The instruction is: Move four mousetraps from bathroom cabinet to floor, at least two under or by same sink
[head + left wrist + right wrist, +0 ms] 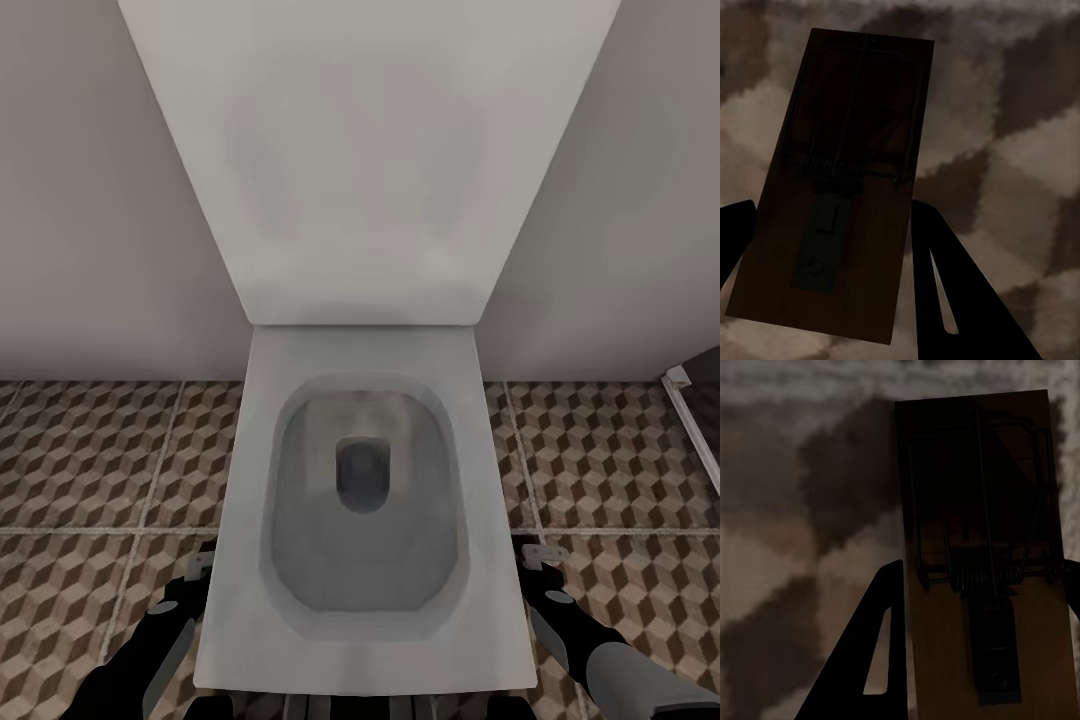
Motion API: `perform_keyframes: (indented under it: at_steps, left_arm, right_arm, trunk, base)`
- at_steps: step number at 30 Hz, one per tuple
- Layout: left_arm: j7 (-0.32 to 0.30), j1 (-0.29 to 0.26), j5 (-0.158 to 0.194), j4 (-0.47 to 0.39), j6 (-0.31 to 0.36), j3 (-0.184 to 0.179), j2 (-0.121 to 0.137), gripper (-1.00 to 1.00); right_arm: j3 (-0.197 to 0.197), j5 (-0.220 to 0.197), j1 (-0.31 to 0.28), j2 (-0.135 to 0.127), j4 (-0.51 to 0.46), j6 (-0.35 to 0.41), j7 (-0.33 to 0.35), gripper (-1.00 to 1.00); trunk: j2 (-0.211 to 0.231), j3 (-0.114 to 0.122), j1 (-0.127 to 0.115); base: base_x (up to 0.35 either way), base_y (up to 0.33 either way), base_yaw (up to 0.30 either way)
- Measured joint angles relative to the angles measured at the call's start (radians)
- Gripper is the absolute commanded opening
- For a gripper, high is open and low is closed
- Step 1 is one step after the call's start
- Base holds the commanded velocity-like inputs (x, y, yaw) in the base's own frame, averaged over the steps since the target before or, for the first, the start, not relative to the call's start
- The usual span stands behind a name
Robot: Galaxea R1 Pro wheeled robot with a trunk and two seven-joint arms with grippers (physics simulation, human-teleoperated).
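In the left wrist view a brown wooden mousetrap with dark metal parts sits between the black fingers of my left gripper, which is shut on it close above the cube-patterned bathroom floor. The right wrist view shows my right gripper shut on another mousetrap over the same tiling. From the head view, my left gripper hangs low at the toilet's left side and my right gripper at its right, both above the bathroom floor. The cabinet and the sink are out of view.
A white toilet with its lid raised stands straight ahead against a pale wall, between my two arms. A dark object with a white edge shows at the right border. Tiled floor stretches to both sides of the toilet.
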Motion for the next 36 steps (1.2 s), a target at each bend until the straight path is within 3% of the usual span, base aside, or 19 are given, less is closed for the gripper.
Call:
perform_keyframes:
  at_steps: [36]
  left_arm:
    - [-0.001,0.0,0.0,0.0,0.0,0.0,-0.001,-1.0]
  right_arm:
    - [0.002,0.018,0.0,0.0,-0.008,0.035,-0.002,-1.0]
  trunk:
    - [0.0,0.0,0.0]
  base:
    - [0.0,0.0,0.0]
